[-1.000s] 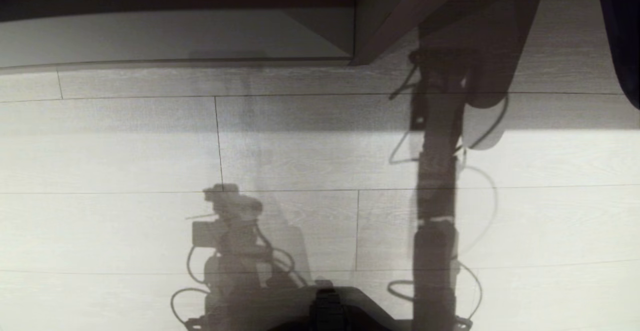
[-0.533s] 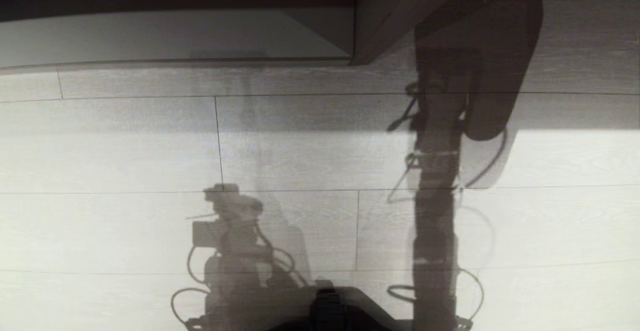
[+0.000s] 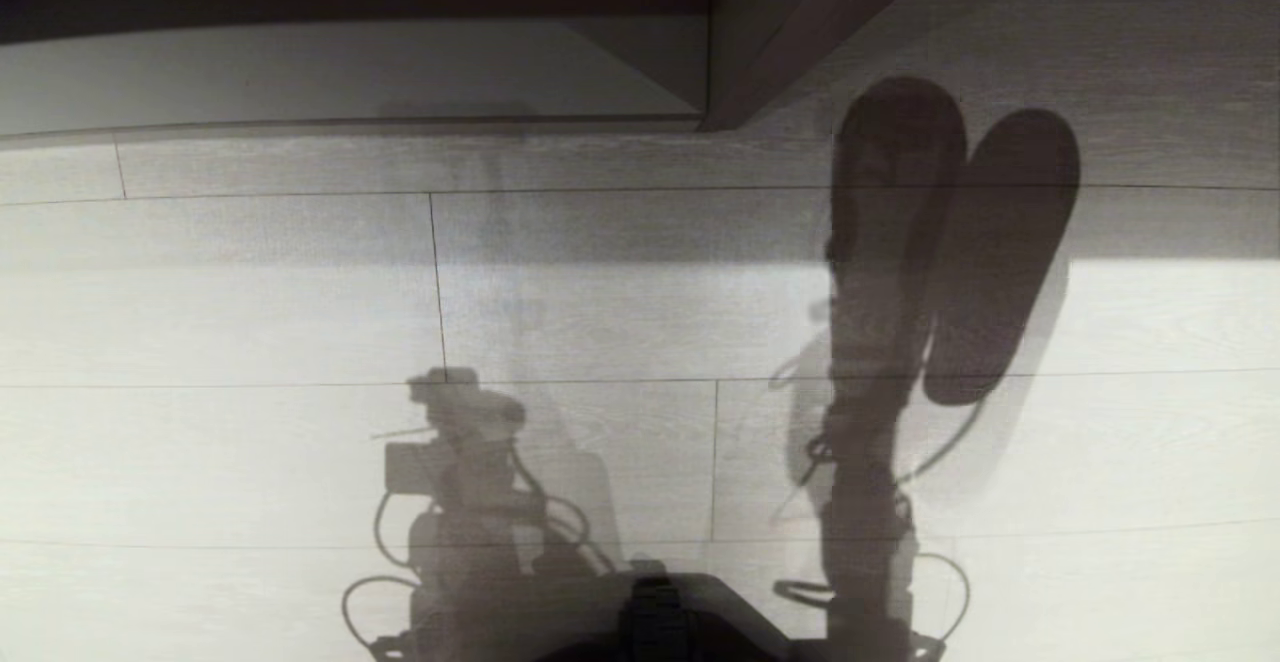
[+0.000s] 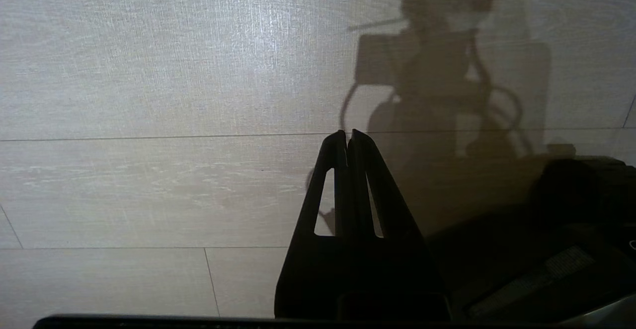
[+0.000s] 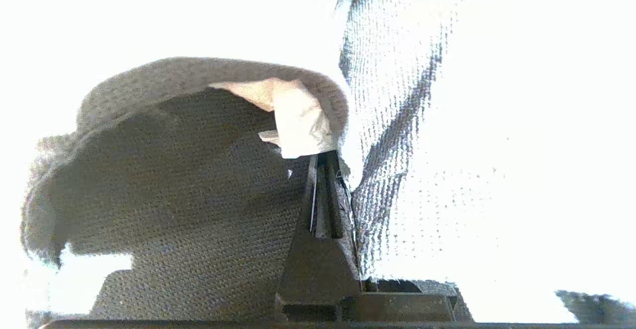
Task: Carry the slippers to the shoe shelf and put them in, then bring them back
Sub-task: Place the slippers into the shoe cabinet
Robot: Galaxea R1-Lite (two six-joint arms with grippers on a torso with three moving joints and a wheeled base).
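Note:
In the right wrist view my right gripper is shut on the slippers. One dark knit slipper fills the space beside the fingers, with a pale tag at its edge. The other slipper hangs on the opposite side, washed out by bright light. In the head view only the shadow of the two slippers and of my right arm falls on the floor, in front of the shoe shelf and its upright divider. My left gripper is shut and empty above the floor.
Pale wood-look floor planks spread in front of the shelf. My own base shows dark at the near edge, with the shadow of my parked left arm beside it.
The shadow of the right arm and the slippers has slid back from the shelf opening toward me, so both slipper outlines now lie whole on the floor. A dark shape at the far right edge is gone.

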